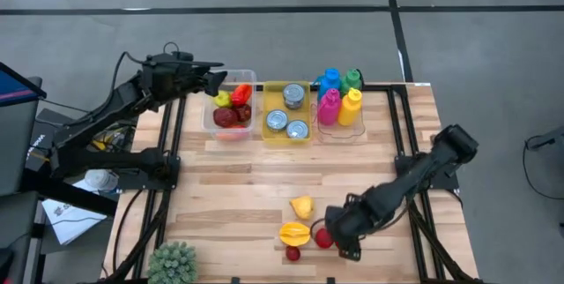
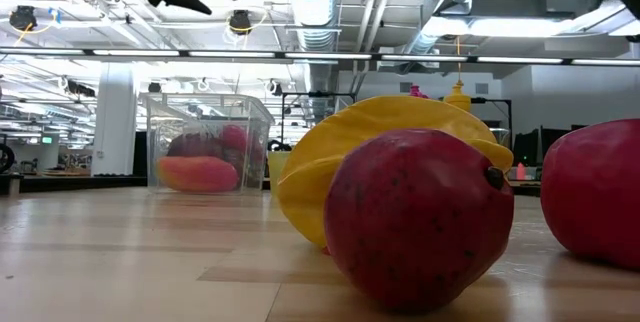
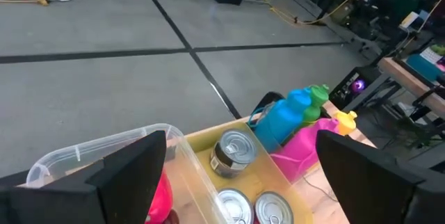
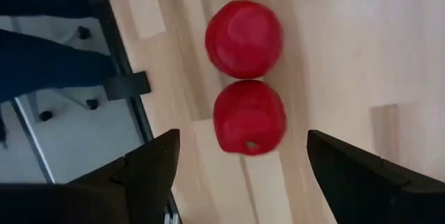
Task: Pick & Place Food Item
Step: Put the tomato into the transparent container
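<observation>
hovering over the clear bin (image 1: 231,108) at the far side of the table (image 1: 238,191), the left gripper (image 1: 217,79) has its fingers spread wide with nothing between them. the left wrist view looks past the two dark fingers (image 3: 128,172) at the bin's rim and the neighbouring containers; nothing is gripped.

clear bin contents: red and yellow fruit pieces (image 1: 233,106), seen through the bin wall in the low view as reddish and orange shapes.

just beside the clear bin, toward the right arm's side: yellow tray (image 1: 286,112) holding three cans (image 1: 293,96). beyond that tray, farther from the clear bin: blue, green, pink and yellow bottles (image 1: 339,99) standing together.

well apart from the clear bin, near the table's front edge: loose fruit. a yellow piece (image 1: 302,206), a yellow-orange piece (image 1: 294,232), and three red fruits (image 1: 308,244), two of them side by side, touching or nearly so in the right wrist view.

the right gripper (image 1: 339,235) moves above the red pair (image 4: 247,78), fingers held well apart, not straddling or touching them; nothing held. right wrist view puts one red fruit (image 4: 249,117) between the finger tips' line of sight, the other just past it.

green bushy plant (image 1: 173,264) at the front corner on the left arm's side, well away from the clear bin.
</observation>
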Robot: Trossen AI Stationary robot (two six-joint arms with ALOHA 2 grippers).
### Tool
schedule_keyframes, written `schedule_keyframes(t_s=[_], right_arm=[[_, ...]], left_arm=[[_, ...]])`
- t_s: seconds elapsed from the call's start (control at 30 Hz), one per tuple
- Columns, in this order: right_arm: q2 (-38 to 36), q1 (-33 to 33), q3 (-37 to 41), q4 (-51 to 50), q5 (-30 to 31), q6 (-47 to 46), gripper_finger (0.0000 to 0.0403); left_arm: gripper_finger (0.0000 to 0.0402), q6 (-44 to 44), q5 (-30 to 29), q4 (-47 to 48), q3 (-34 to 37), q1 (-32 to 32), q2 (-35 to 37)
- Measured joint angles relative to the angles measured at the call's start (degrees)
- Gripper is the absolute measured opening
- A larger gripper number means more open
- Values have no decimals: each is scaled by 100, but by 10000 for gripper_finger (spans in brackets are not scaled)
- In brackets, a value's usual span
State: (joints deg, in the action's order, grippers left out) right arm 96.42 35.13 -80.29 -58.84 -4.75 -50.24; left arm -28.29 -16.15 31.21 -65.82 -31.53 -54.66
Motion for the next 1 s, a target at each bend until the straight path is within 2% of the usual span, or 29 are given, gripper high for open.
schedule_keyframes(t_s=[0.17, 0.27, 0.5, 0.63, 0.73, 1.0], right_arm=[[577, 143, 2, 288, 8, -46, 307], [666, 225, 88, 533, 133, -142, 307], [669, 477, 1007, 1218, 116, -884, 307], [678, 521, 1522, 2083, 143, -979, 307], [669, 517, 1704, 2361, 124, -960, 306], [641, 564, 1764, 2207, -212, -755, 255]], left_arm=[[358, 0, 1, -2, 0, 0, -25], [358, -1, 96, 12, 0, 0, -74], [358, 0, 145, -51, 0, 0, -168], [358, -15, 145, -135, 0, 0, -163], [358, -42, 145, -160, 0, 0, -165], [358, -59, 145, -176, 0, 0, -165]])
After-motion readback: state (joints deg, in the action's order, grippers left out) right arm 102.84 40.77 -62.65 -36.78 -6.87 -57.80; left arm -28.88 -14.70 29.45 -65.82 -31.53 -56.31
